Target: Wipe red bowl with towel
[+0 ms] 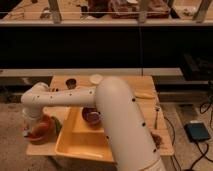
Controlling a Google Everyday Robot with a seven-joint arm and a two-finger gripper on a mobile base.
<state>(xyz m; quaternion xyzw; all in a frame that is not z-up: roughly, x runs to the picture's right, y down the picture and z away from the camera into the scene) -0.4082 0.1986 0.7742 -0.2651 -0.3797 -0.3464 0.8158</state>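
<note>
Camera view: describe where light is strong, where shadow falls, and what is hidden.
Camera view: warm light on the table and tray; the white arm is brightest and hides part of the table; behind the table a band lies near black; the gripper, over the red bowl at the picture's left, looks dimmer.

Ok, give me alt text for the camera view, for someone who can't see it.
A white robot arm stretches left across a wooden table, with its gripper at the red bowl near the table's front left corner. Next to the bowl, a yellow tray holds a small dark bowl.
</note>
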